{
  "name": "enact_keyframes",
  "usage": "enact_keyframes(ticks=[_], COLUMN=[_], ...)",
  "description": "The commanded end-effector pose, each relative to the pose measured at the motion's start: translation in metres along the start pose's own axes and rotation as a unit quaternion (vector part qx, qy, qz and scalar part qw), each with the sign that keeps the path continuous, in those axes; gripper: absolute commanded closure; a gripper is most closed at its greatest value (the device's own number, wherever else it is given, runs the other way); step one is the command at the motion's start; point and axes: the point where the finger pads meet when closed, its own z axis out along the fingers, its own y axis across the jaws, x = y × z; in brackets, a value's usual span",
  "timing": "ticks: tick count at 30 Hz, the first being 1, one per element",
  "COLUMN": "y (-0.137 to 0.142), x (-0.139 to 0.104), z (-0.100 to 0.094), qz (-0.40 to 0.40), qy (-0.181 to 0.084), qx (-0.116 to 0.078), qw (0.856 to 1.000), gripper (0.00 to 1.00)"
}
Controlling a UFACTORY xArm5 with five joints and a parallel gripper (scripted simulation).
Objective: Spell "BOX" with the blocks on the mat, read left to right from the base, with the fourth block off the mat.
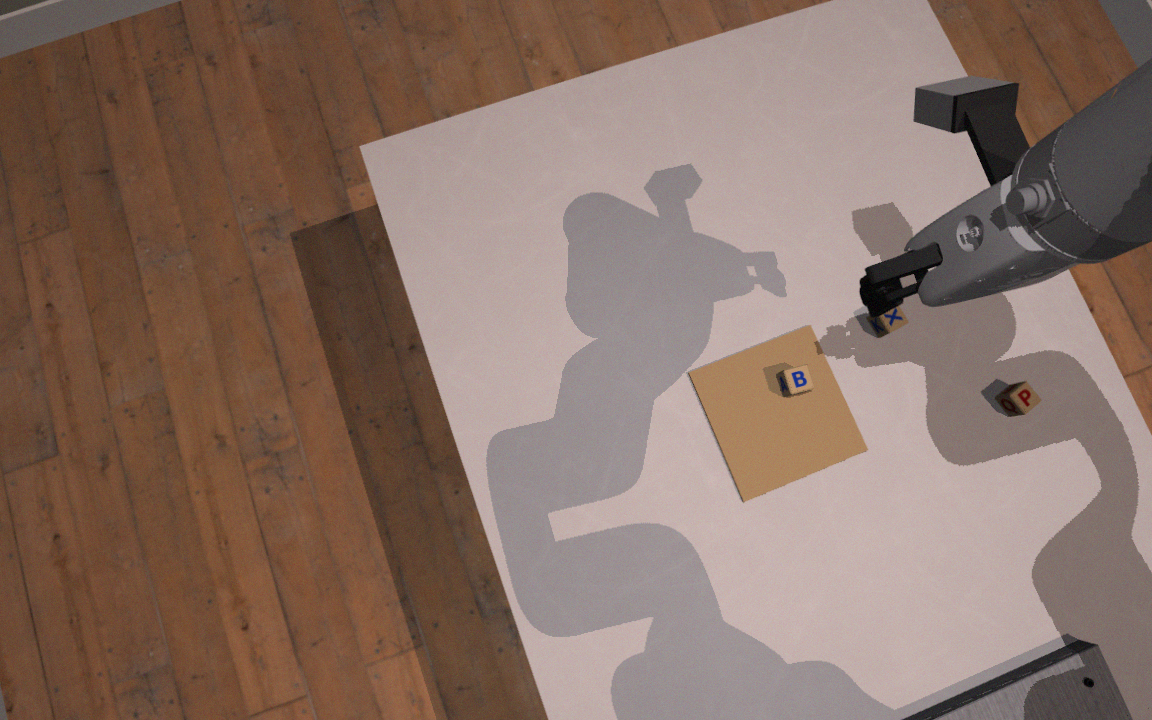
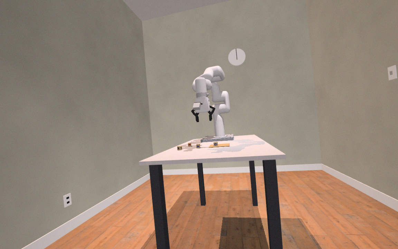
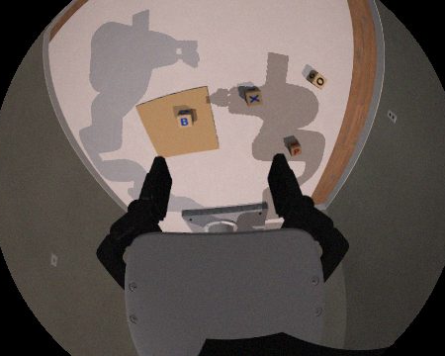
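Gripper (image 1: 884, 284) (image 2: 204, 120) (image 3: 220, 166) is hovering, fingers spread wide w/ nothing btwn. Below it, B block (image 1: 796, 380) (image 2: 215, 144) (image 3: 185, 120) is sitting on mat (image 1: 786, 447) (image 2: 224, 145) (image 3: 183, 140); X (image 1: 891, 318) (image 2: 198, 146) (image 3: 253, 97), O (image 2: 179, 148) (image 3: 317, 79) & P (image 1: 1020, 397) (image 2: 189, 144) (image 3: 295, 147) are lying off it.

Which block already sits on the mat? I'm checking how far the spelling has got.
The block with the blue B on top; the X, O and P blocks all lie off the mat.

Exterior view: grey-green walls meet a floor of orange-brown planks (image 1: 177, 402) (image 2: 311, 198) (image 3: 363, 99), a round white clock (image 2: 240, 58) hanging above centre and a white-topped table (image 1: 616, 116) (image 2: 240, 156) (image 3: 232, 30) standing below.
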Motion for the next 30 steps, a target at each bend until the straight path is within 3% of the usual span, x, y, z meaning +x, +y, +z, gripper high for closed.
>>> enact_keyframes(ticks=[1,20,23,27,29,30], y=[0.000,0.000,-0.002,-0.009,-0.009,-0.011], x=[0.001,0.002,0.004,0.011,0.011,0.013], z=[-0.002,-0.001,0.005,0.020,0.020,0.025], qz=[0.000,0.000,-0.002,-0.009,-0.009,-0.012], qy=[0.002,0.004,0.018,0.061,0.061,0.077], qx=[0.000,0.000,0.000,0.001,0.001,0.001], qw=[1.000,1.000,1.000,0.998,0.998,0.997], gripper=[0.00,0.00,0.00,0.00,0.00,0.00])
